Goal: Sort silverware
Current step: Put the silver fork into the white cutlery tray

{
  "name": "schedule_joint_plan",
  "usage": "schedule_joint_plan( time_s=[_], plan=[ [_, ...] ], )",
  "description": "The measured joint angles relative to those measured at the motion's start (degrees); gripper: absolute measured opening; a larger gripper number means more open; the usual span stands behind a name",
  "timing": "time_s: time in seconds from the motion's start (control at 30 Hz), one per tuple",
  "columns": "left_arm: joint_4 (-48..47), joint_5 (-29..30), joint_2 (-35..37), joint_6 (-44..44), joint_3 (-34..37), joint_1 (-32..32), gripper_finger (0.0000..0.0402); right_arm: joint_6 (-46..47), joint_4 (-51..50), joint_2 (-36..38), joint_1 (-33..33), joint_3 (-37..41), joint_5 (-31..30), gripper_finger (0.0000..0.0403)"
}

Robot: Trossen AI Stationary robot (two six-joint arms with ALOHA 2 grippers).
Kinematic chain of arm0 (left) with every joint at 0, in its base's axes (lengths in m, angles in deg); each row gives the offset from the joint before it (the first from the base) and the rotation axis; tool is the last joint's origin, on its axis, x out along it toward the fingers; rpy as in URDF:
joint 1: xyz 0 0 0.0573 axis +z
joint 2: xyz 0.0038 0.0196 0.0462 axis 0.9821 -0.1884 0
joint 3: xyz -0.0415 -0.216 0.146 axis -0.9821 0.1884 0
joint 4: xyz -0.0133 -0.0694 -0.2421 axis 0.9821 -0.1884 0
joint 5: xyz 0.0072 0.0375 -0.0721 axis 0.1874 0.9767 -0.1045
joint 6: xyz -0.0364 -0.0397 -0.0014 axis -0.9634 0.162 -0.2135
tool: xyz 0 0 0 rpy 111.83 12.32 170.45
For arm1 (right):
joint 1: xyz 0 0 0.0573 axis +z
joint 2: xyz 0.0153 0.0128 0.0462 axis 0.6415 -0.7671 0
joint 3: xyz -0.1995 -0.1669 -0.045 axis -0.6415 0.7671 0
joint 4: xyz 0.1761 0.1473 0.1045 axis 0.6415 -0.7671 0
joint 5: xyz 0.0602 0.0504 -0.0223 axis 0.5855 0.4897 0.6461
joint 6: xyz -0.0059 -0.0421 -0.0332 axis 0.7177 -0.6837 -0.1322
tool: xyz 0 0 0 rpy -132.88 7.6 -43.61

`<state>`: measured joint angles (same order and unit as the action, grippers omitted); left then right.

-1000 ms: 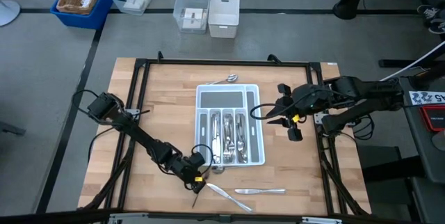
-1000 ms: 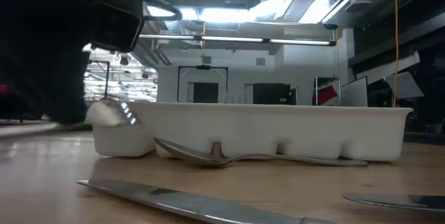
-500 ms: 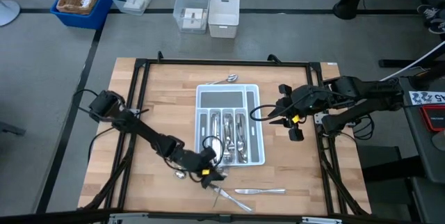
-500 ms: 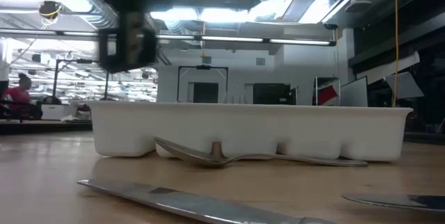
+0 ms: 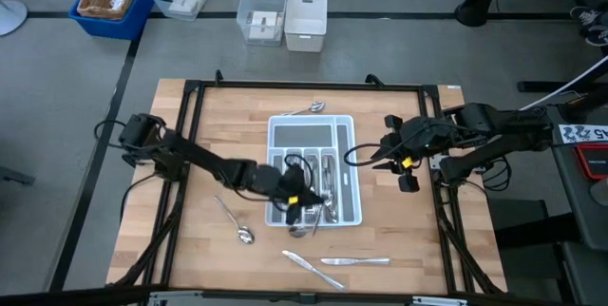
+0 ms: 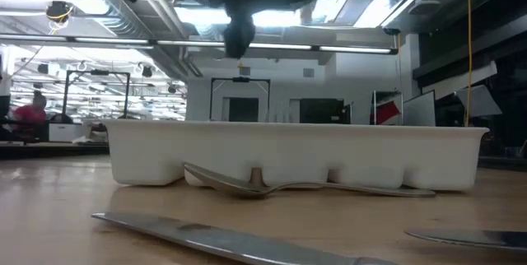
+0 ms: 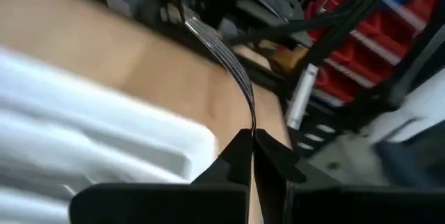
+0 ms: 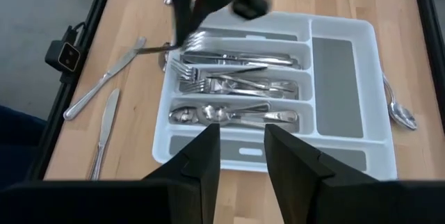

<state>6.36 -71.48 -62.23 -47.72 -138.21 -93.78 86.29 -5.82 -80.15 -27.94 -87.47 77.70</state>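
The white divided tray (image 5: 348,184) sits mid-table, and its long slots hold forks, spoons and knives (image 8: 233,85). My left gripper (image 5: 302,206) hovers over the middle of the tray's near part, shut on a fork (image 7: 229,64). The fork's tines (image 8: 195,41) point toward the front, past the tray's near edge. My right gripper (image 8: 241,147) stands open and empty in the air at the tray's right side (image 5: 370,157). More silverware lies flat on the table: a spoon (image 5: 234,221) to the tray's left, two pieces (image 5: 356,261) near the front edge and a spoon (image 5: 306,109) beyond the tray. My left gripper pinches the fork's handle (image 7: 251,123) between its two fingertips. It comes in nearly level from the table's left. The fork sticks out ahead of the fingers with its tines (image 7: 205,33) foremost, lifted clear above the tray.
A black frame rail (image 5: 190,154) runs round the wooden tabletop. Bins and boxes (image 5: 261,13) stand on the floor beyond the far edge. In the low view a spoon (image 6: 280,187) and a knife (image 6: 222,236) lie in front of the tray wall (image 6: 296,154).
My left gripper has risen from the table near the tray's front left corner. It has swung toward the far edge and the right, over the tray's near end, rolling and tipping up to nearly level. It stays shut on the fork, which is now clear of the table.
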Motion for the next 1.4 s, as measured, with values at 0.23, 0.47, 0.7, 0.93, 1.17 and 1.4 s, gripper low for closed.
schedule_joint_plan(
  time_s=[0.23,0.47,0.7,0.93,1.17,1.4],
  plan=[
    [-0.38,0.00,3.46,27.99,-0.07,6.09,0.0001,0.02,-0.29,0.00,0.02,0.00,0.47,0.0115],
    [-7.03,0.06,3.71,57.35,-0.07,10.13,0.0001,0.12,-0.03,0.00,0.02,0.00,0.46,0.0115],
    [-17.27,0.07,3.71,79.30,-0.04,11.70,0.0001,9.66,3.43,0.00,0.02,0.00,-0.63,0.0115],
    [-18.24,-3.91,3.69,90.81,-0.02,11.24,0.0001,15.20,11.66,-0.01,0.02,0.00,-1.66,0.0115],
    [-22.73,-10.99,3.66,95.40,-0.02,11.26,0.0001,15.43,17.17,-0.02,0.00,0.00,-2.33,0.0115],
    [-21.32,-12.44,2.52,100.71,-0.09,11.26,0.0001,15.49,17.21,-0.04,0.00,0.00,-6.98,0.0115]
  ],
)
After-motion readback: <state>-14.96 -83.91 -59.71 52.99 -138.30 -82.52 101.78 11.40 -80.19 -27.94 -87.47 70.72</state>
